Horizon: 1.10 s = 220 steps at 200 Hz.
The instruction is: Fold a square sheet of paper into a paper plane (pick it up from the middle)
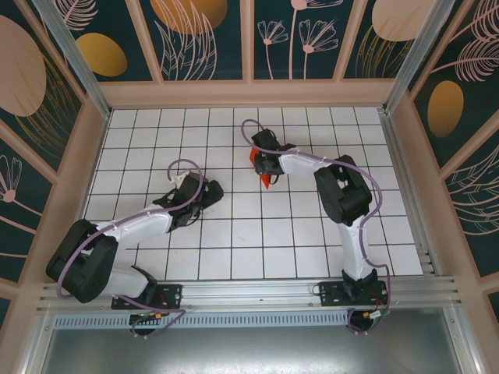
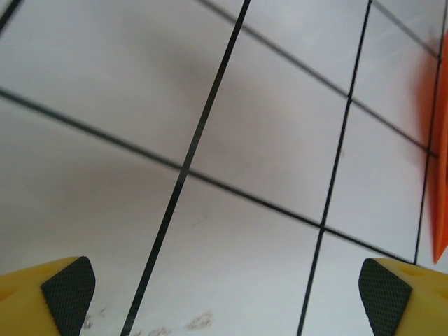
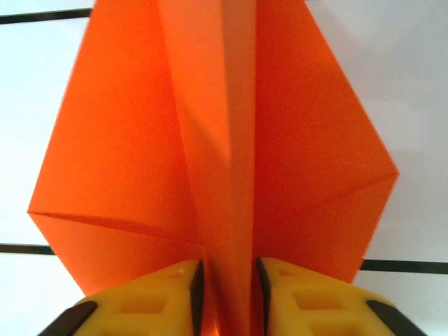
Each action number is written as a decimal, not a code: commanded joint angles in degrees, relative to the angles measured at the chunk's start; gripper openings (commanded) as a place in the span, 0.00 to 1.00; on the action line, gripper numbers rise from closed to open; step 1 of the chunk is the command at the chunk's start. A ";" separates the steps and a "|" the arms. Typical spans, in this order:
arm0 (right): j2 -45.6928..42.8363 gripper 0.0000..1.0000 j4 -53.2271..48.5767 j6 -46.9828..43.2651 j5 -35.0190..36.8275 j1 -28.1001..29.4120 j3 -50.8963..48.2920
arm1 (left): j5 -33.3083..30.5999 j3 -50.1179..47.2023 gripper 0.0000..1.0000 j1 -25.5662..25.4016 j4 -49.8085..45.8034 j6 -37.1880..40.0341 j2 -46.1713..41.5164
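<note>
Keel step: right gripper [image 3: 229, 280] astride the paper plane [image 3: 224, 140]; left gripper [image 2: 224, 301] moving, empty.
The left gripper is at 9 o'clock of the table [image 1: 312, 249] centre, jaws spread wide on nothing. The paper plane is just toward 12 o'clock, at 2 o'clock from it. The right gripper's pads [image 3: 197, 294] flank the raised centre crease closely; can't tell if pinching or let go. Best bet: stay square on the crease, lift straight off, no sideways drag on the wings.
</note>
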 commanded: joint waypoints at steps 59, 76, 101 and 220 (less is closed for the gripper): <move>-26.51 0.72 4.00 -0.43 11.90 -6.04 -8.31 | -21.21 12.03 0.99 6.75 -7.46 18.52 -6.59; -32.86 0.82 9.68 -2.54 16.85 -9.82 -16.55 | -27.29 9.48 0.99 8.67 -4.36 23.27 -8.71; -40.66 0.99 20.02 -5.20 26.48 -15.67 -30.39 | -31.69 0.64 0.99 11.55 7.16 30.78 -12.64; -40.89 0.99 64.29 -18.93 21.13 -29.60 -62.61 | -19.72 -23.89 0.98 25.15 52.04 50.34 -8.27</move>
